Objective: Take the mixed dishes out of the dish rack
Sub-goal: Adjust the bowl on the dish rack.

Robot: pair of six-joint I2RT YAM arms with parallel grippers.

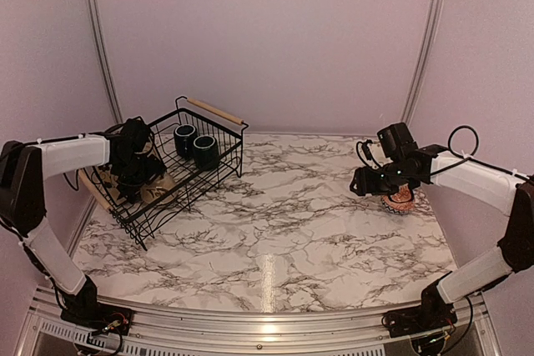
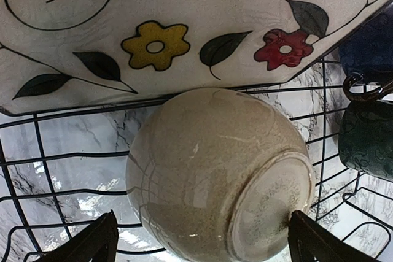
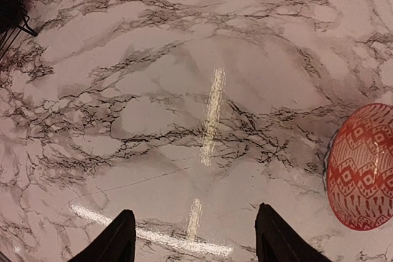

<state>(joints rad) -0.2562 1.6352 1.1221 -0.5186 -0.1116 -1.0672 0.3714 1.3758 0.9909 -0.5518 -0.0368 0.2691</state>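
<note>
The black wire dish rack [image 1: 219, 156] stands at the table's left, and my left gripper [image 1: 142, 183] reaches down into it. In the left wrist view the left gripper [image 2: 206, 243] is open, its fingers [image 2: 92, 243] either side of a round beige bowl [image 2: 221, 176] lying with its foot ring towards me. The square cream plate with flowers [image 2: 184, 29] leans just beyond it. Two dark mugs [image 1: 185, 137] [image 1: 205, 150] sit in the rack's far end. My right gripper [image 1: 357, 183] [image 3: 195, 243] hangs open above bare table, beside a red patterned bowl [image 3: 362, 170] [image 1: 399, 199] resting on the table.
A light wooden handle [image 1: 215, 111] runs along the rack's far end. The marble table [image 1: 284, 214] stretches between the rack and the red bowl. A corner of the rack [image 3: 12, 10] shows at the top left of the right wrist view. Walls close the back and sides.
</note>
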